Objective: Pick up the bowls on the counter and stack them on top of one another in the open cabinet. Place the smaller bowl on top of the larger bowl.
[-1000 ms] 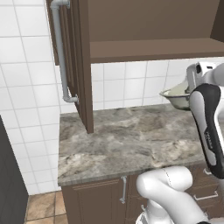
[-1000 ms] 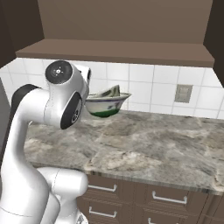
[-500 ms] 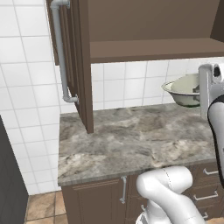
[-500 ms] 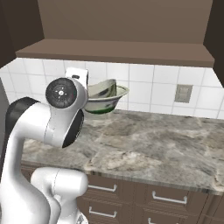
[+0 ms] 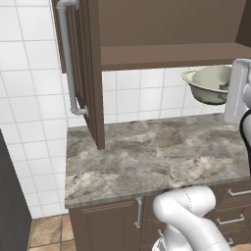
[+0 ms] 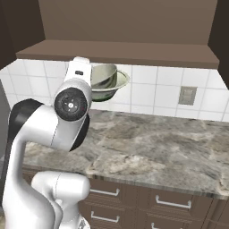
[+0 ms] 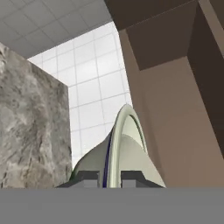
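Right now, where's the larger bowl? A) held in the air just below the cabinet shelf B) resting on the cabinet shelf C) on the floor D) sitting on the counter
A: the larger bowl hangs clear above the counter with the gripper shut on its rim, tilted, just under the cabinet shelf's front edge.
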Motion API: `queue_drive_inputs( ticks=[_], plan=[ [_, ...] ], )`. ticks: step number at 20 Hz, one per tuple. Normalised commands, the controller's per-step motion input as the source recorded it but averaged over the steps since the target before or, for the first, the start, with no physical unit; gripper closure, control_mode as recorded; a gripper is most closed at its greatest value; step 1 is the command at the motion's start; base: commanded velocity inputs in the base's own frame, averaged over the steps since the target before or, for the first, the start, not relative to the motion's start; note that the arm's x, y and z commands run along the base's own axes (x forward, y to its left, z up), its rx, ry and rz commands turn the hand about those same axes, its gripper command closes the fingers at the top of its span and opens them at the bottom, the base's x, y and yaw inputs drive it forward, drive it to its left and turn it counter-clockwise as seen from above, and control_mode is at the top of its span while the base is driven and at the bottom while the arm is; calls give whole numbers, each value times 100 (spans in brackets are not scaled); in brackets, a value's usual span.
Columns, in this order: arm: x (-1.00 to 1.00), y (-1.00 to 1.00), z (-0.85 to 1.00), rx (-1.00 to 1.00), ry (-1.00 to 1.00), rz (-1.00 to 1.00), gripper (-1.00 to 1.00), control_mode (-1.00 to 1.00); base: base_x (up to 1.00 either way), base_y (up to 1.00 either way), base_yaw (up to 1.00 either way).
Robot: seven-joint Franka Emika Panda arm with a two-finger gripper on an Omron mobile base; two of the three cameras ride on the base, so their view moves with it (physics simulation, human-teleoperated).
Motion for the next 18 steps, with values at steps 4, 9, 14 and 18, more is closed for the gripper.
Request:
queue_drive_inputs(
  ticks=[4,9,14,18],
  plan=[
    [0,4,57,9,-9,6,100,-100,0,0,0],
    [0,9,52,6,-9,5,100,-100,0,0,0],
    [10,17,37,3,-10,5,100,-100,0,0,0],
    [36,20,6,0,-13,1,100,-100,0,0,0]
  ],
)
